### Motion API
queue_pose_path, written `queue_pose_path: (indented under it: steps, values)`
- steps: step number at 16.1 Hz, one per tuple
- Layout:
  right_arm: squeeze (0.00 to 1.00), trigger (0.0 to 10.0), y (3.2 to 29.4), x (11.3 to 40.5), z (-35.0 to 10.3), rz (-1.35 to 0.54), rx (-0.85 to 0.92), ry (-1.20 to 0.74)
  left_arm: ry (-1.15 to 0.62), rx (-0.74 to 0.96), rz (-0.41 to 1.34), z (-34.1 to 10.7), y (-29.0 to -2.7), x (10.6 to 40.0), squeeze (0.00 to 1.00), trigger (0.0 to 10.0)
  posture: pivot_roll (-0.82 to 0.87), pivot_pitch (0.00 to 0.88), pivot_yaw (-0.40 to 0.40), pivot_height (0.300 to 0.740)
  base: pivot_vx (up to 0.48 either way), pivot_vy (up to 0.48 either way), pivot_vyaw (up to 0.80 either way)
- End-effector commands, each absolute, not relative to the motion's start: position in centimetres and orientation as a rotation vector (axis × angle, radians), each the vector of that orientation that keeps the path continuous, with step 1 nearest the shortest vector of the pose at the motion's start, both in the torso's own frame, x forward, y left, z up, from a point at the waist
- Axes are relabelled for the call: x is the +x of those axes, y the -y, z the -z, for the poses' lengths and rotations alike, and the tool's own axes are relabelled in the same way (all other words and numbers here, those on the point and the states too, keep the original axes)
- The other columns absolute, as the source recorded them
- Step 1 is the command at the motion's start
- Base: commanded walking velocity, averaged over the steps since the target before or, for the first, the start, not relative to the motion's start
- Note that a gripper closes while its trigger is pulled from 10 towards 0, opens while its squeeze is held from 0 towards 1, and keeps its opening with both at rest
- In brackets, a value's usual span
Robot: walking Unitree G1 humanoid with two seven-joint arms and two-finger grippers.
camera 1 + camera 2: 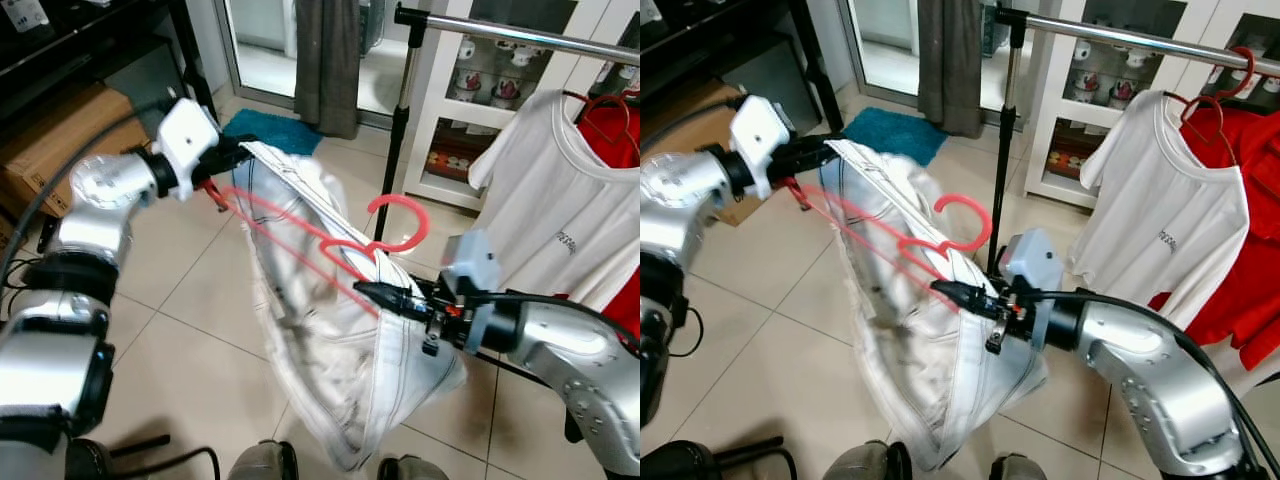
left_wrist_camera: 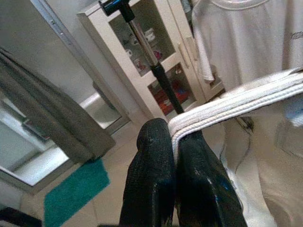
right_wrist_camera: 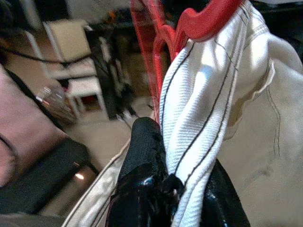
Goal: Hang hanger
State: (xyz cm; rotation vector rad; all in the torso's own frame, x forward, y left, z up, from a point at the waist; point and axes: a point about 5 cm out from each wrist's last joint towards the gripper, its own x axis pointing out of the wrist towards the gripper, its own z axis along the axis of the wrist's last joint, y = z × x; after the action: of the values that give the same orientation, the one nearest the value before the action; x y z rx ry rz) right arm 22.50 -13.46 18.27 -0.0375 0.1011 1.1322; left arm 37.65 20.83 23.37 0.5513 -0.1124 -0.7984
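A red plastic hanger (image 1: 330,235) with a white garment (image 1: 330,370) draped on it hangs in the air between my two grippers. My left gripper (image 1: 232,152) is shut on the garment's white hem at the upper left; its fingers (image 2: 161,179) pinch the folded hem (image 2: 227,106). My right gripper (image 1: 372,291) is shut on the garment's striped collar band (image 3: 203,94) just below the hanger's hook (image 1: 400,222). The clothes rail (image 1: 520,35) runs above and to the right, on a black pole (image 1: 395,150).
A white T-shirt (image 1: 560,210) and a red garment (image 1: 612,135) hang on the rail at the right. A white glass cabinet (image 1: 480,90) stands behind it. A teal mat (image 1: 270,130) and grey curtain (image 1: 325,60) lie ahead, a cardboard box (image 1: 60,130) at the left.
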Motion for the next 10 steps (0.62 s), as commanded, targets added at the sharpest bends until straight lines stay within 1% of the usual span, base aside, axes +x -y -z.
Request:
queue_pose_path:
  steps: [1,4,7,8,9,10]
  values:
    - [0.0,0.0,14.2,21.3,-18.8,-1.206,0.0,-0.099,0.063,0.465,0.556,-24.7,-26.6,37.4,0.0,0.0,-0.07,0.095,0.066,0.74,0.0,0.0,0.0]
    - [0.0,0.0,14.5,21.2,-18.6,-1.189,0.013,-0.1,0.04,0.272,0.651,-23.8,-26.5,37.2,0.0,0.0,-0.07,0.096,0.07,0.74,0.0,0.0,0.0]
    - [0.0,0.0,15.1,22.5,-19.4,-1.065,0.112,-0.017,0.003,-0.102,0.714,-19.8,-25.9,36.4,0.0,0.0,-0.07,0.095,0.074,0.74,0.0,0.0,0.0]
    - [0.0,0.0,15.2,22.8,-19.6,-1.04,0.138,0.004,-0.006,-0.161,0.708,-19.1,-25.9,36.3,0.0,0.0,-0.07,0.095,0.074,0.74,0.0,0.0,0.0]
    - [0.0,0.0,15.5,23.4,-20.1,-0.985,0.202,0.039,-0.023,-0.255,0.68,-17.6,-25.7,36.0,0.0,0.0,-0.07,0.092,0.075,0.74,0.0,0.0,0.0]
    - [0.0,0.0,15.9,24.3,-20.4,-0.897,0.27,0.063,-0.034,-0.342,0.636,-16.0,-25.4,35.7,0.0,0.0,-0.07,0.091,0.075,0.74,0.0,0.0,0.0]
